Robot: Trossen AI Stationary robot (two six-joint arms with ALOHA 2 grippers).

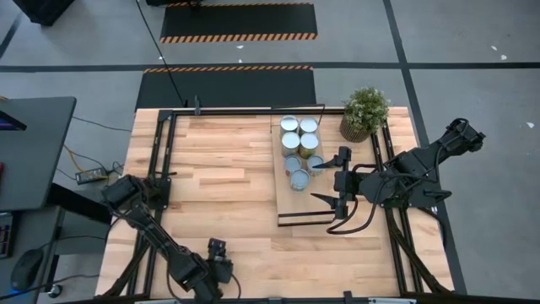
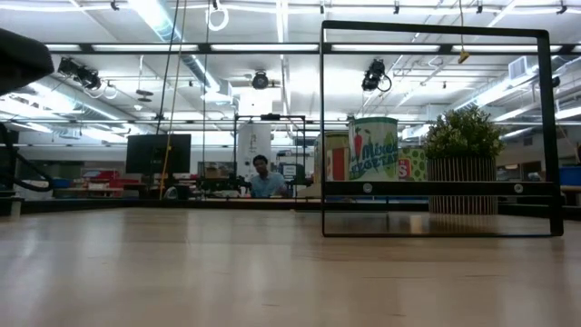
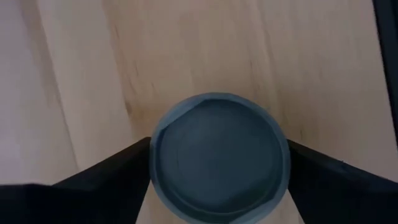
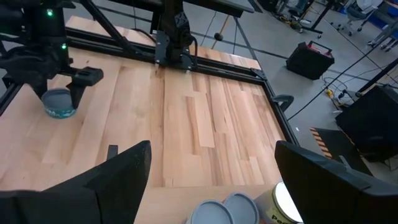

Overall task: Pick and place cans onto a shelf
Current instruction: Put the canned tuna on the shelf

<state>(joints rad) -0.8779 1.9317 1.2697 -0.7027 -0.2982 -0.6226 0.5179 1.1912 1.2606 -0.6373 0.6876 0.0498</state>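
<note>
Cans (image 1: 299, 152) on shelf (image 1: 291, 207), plant (image 1: 364, 112) beside

— Table (image 1: 228, 160)?
— Light wood planks inside a black frame. Directly on it: the shelf (image 1: 291, 211) right of centre, a potted plant (image 1: 364, 112) at the far right corner, and one can (image 4: 59, 103) near the left front edge.
— Shelf load?
— Cans (image 1: 299, 145) clustered on its far half, standing upright, tops showing. Near half bare board.
</note>
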